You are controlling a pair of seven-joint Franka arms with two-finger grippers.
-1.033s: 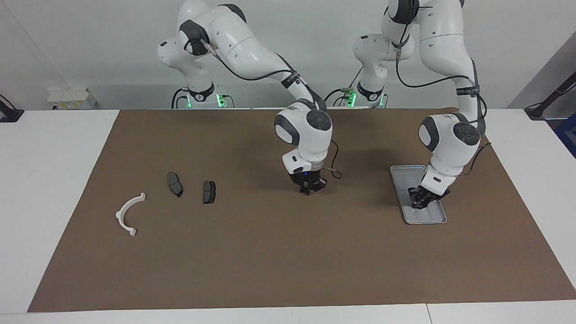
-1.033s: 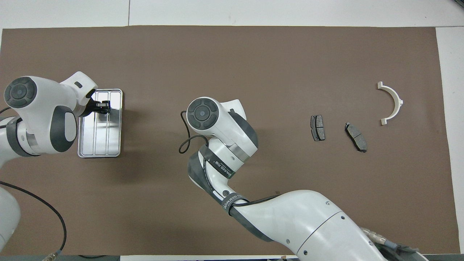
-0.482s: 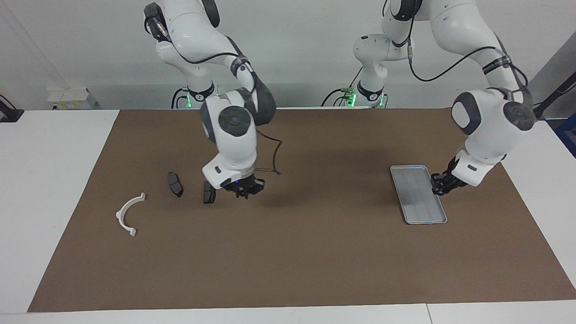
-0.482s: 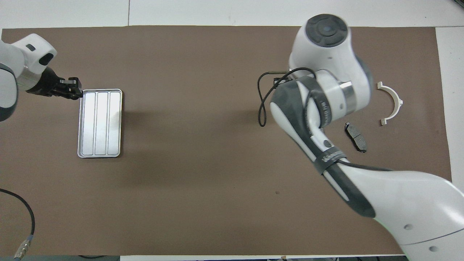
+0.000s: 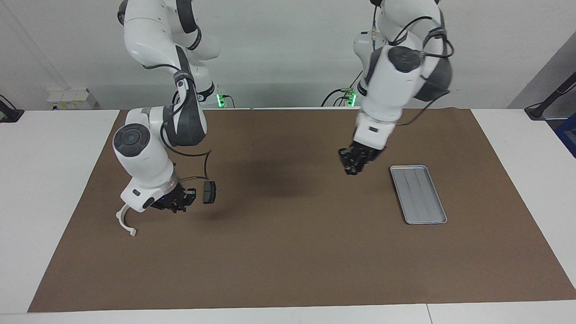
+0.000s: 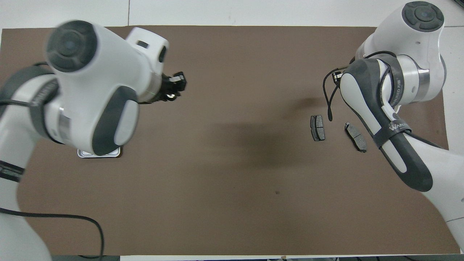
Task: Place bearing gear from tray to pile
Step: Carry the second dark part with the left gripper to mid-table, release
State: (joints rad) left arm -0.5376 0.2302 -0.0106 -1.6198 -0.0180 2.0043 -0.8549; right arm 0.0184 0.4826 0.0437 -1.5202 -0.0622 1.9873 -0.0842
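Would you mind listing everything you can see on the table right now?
table: one, white, under everything.
mat: one, brown, covering most of the table.
tray: one, silver, toward the left arm's end, nothing visible in it.
brake pads: two, dark grey, side by side toward the right arm's end.
bracket: one, white, semicircular, farther from the robots than the pads, partly hidden.
left hand: one, black, raised over bare mat beside the tray.
right hand: one, black, slightly open, raised over the pads and bracket.
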